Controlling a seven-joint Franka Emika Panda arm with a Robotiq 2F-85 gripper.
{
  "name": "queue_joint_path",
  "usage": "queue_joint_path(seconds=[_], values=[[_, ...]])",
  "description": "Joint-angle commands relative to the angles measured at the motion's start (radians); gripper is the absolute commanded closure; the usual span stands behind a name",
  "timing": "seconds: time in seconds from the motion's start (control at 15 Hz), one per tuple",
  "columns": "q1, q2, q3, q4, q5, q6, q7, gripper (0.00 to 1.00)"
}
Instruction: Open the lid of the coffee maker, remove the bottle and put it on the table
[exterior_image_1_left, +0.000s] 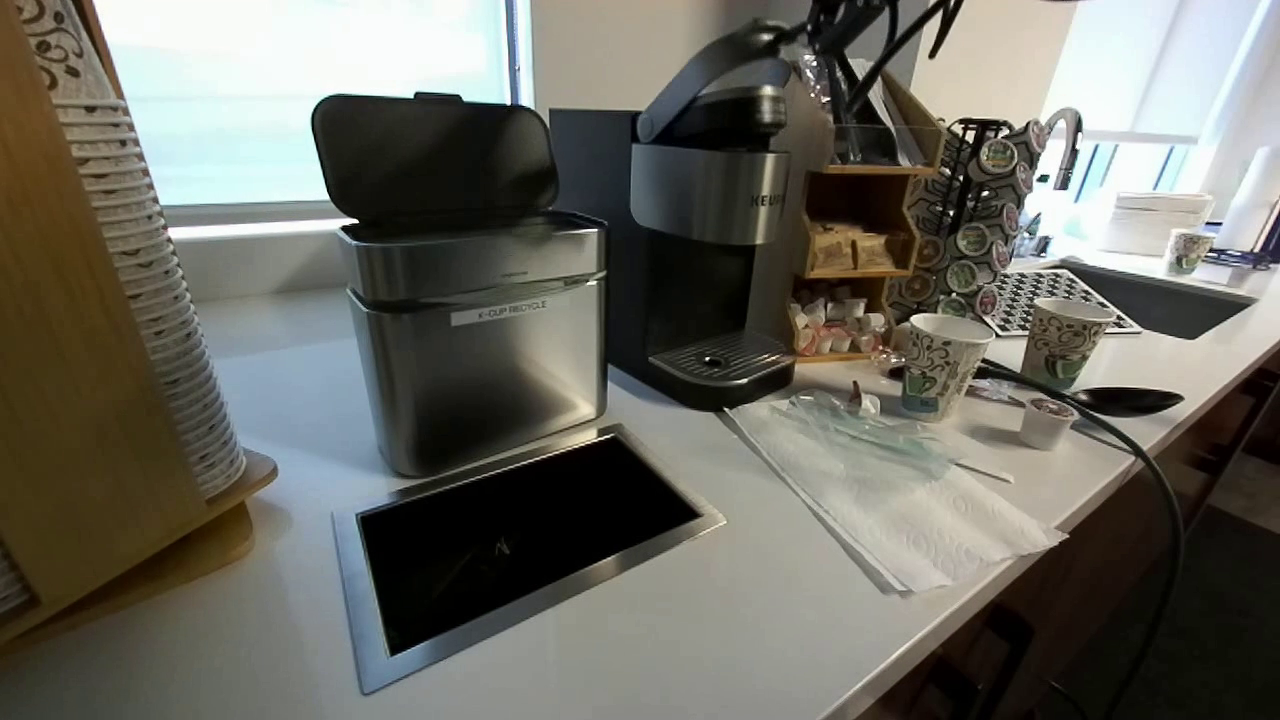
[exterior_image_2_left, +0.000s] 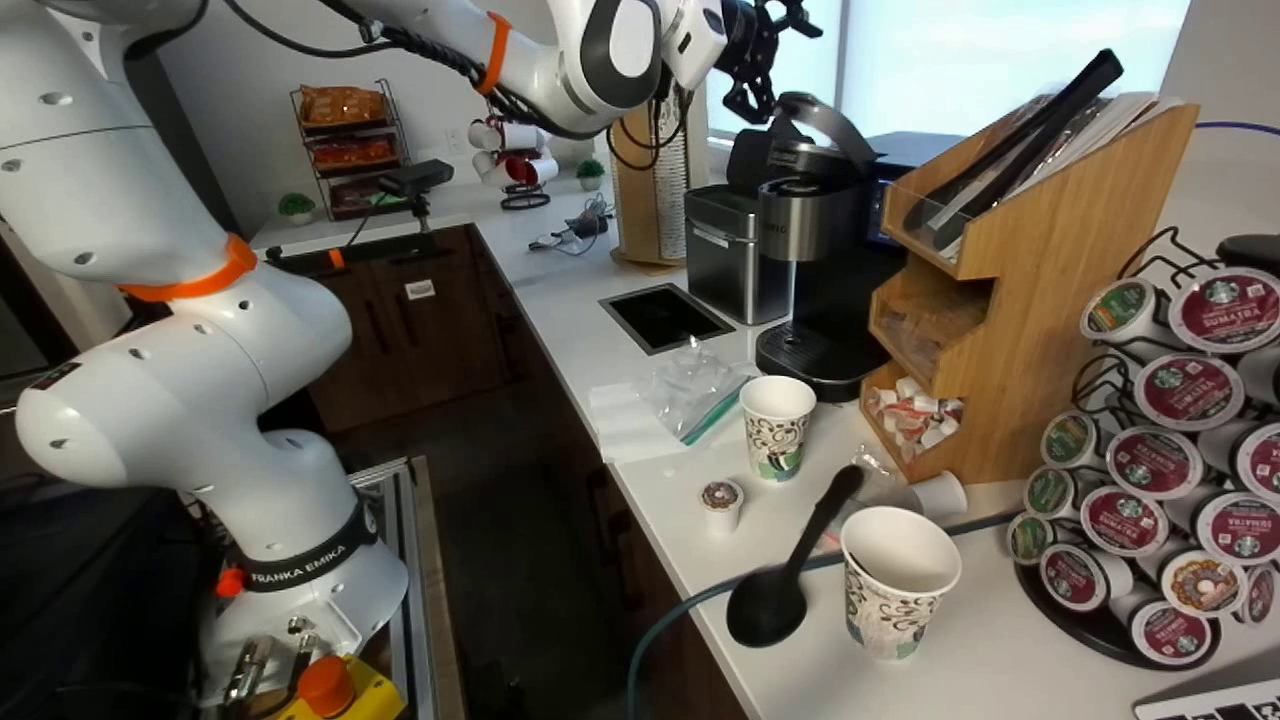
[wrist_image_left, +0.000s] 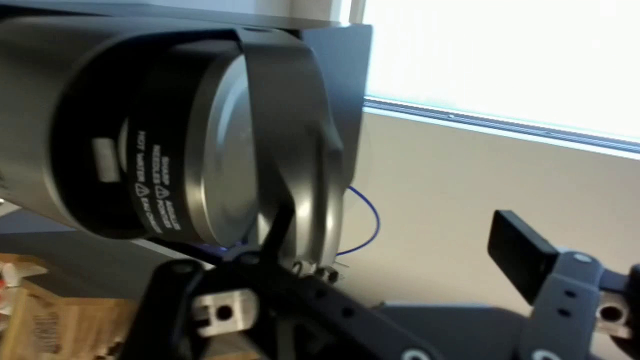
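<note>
The coffee maker (exterior_image_1_left: 708, 195) stands on the white countertop table (exterior_image_1_left: 780, 600) and also shows in an exterior view (exterior_image_2_left: 808, 225). Its dark grey lid (exterior_image_1_left: 700, 78) is raised, tilted back in both exterior views, and its curved handle fills much of the wrist view (wrist_image_left: 280, 125). My gripper (exterior_image_2_left: 778, 62) is open, level with and beside the raised lid. In the wrist view (wrist_image_left: 400, 237) its fingers are wide apart, one overlapping the lid's lower edge; I cannot tell whether it touches. I cannot make out the bottle; a small whitish patch shows inside the machine's dark opening.
A steel bin (exterior_image_1_left: 480, 370) with its lid up stands beside the machine, behind a black inset (exterior_image_1_left: 520, 550). A wooden organizer (exterior_image_2_left: 1080, 260) and pod rack (exterior_image_2_left: 1180, 440) stand on the machine's other side. Paper cups (exterior_image_2_left: 778, 430), a spoon (exterior_image_2_left: 768, 605), a pod (exterior_image_2_left: 721, 508) and a cable lie near.
</note>
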Motion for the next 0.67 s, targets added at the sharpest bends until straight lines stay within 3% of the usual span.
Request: queue_joint_path(seconds=[0.0, 0.07, 0.27, 0.33, 0.6], values=[[-0.06, -0.011, 0.029, 0.102, -0.032, 0.028, -0.022, 0.0], [-0.053, -0.014, 0.027, 0.115, -0.027, 0.026, -0.026, 0.0], [0.052, -0.066, -0.022, 0.065, -0.011, -0.052, -0.054, 0.0], [0.151, -0.043, -0.07, 0.042, 0.001, -0.088, -0.094, 0.0], [0.292, -0.196, -0.205, -0.131, 0.044, -0.206, -0.224, 0.0]])
